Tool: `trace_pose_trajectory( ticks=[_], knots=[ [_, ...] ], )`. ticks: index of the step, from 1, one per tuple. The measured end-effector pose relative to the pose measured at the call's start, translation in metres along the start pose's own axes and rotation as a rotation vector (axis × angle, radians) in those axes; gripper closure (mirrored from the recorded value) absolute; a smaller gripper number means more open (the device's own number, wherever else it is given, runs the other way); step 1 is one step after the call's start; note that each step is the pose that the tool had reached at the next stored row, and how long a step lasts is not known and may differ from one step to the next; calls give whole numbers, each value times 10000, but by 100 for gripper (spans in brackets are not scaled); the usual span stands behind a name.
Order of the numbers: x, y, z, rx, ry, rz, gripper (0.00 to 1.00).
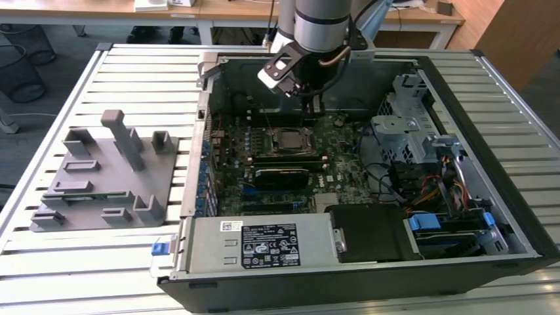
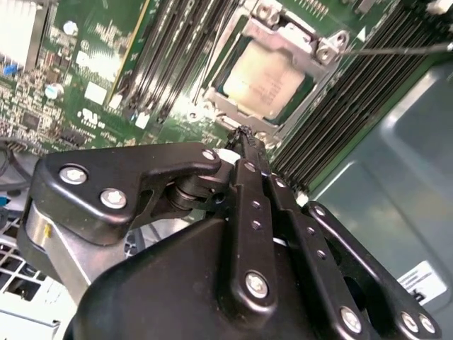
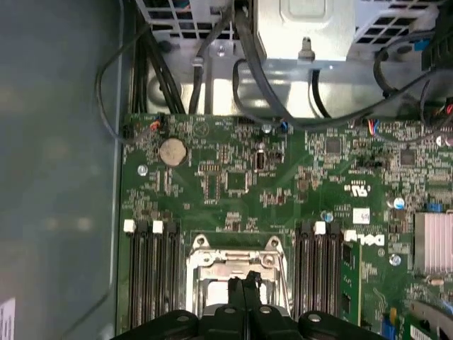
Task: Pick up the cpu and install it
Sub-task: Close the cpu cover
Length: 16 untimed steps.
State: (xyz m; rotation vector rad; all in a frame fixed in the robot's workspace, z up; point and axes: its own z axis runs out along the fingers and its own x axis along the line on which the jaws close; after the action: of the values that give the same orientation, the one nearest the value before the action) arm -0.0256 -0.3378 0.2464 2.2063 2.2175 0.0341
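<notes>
The gripper (image 2: 245, 136) has its two black, bolted fingers pressed together with nothing between them. The tip hangs at the edge of the socket's bright steel frame (image 2: 233, 106); it may be touching the frame, but the angle leaves that unclear. The cpu (image 2: 267, 76) lies flat inside that frame, a square chip with a dull silvery top, on the glossy green motherboard (image 3: 233, 177). Long black memory slots (image 2: 177, 49) run on both sides of it. A round silver coin cell (image 3: 172, 151) and a finned heatsink (image 3: 433, 242) sit on the same board.

The open computer case (image 1: 516, 197) lies on its side on a pale, ribbed metal table (image 1: 140, 65). A matte grey plastic fixture (image 1: 105, 177) of blocks and posts stands at the exterior view's left, well apart from the cpu (image 1: 289, 139). The grey arm (image 1: 322, 23) comes down over the far side of the case, and wooden desks (image 1: 227, 10) stand beyond it.
</notes>
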Motion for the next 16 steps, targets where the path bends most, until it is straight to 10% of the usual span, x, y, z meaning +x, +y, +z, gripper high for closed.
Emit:
trace_pose_trajectory(
  ticks=[16],
  knots=[
    [-27,-239,113,0,-27,-78,89]
  ],
)
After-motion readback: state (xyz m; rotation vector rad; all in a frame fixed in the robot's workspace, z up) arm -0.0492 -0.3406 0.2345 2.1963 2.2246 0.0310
